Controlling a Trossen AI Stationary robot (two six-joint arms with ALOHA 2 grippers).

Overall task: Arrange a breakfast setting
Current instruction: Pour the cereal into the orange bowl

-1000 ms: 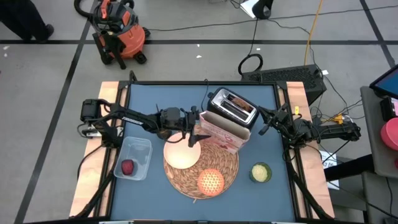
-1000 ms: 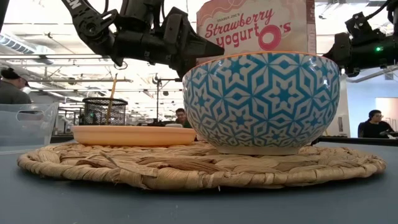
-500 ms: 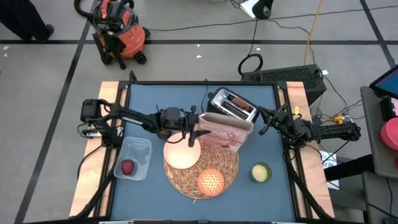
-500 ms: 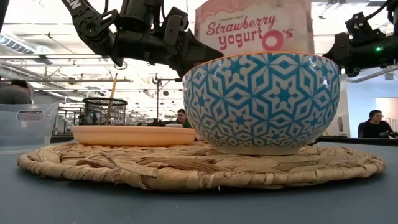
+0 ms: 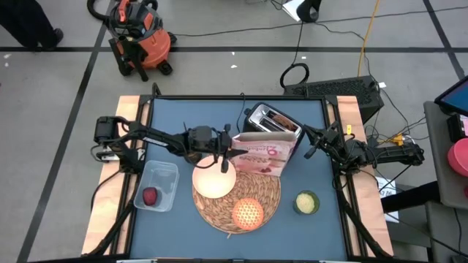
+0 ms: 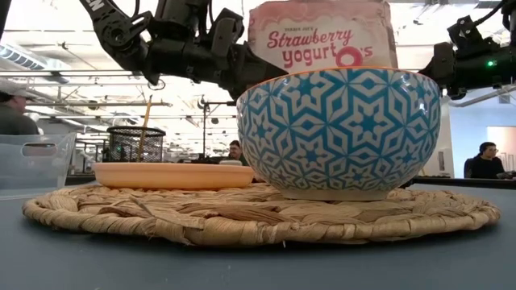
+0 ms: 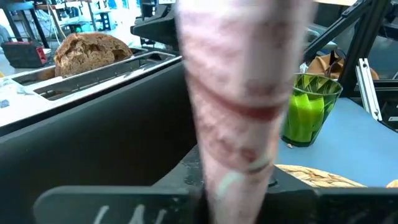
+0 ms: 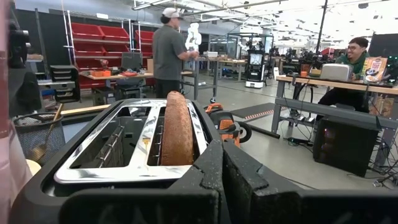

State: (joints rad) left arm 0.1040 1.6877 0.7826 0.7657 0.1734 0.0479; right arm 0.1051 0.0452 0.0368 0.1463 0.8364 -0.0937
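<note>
Currently, left gripper [image 5: 232, 152] jaws pinching pink-white cereal box [image 5: 265, 155] edge; box tilted just ahead of jaws, over straw placemat [image 5: 267, 197] rim. Advice: keep pinch firm, right box slowly, clear toaster [image 5: 272, 124]. Right gripper [image 5: 314, 145] jaws pressed together, idle.

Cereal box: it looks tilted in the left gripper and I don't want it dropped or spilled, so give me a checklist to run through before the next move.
1. Left gripper shut on the cereal box: ok; the wrist view shows the box between its fingers.
2. Box upright: not ok; it leans over toward the toaster.
3. Box top closed: cannot tell.
4. Blue-patterned bowl upright on the placemat: ok.
5. Orange dish on the placemat, clear of the box: ok.
6. Right gripper parked out of the way, at the table's right side by the toaster: ok.
</note>
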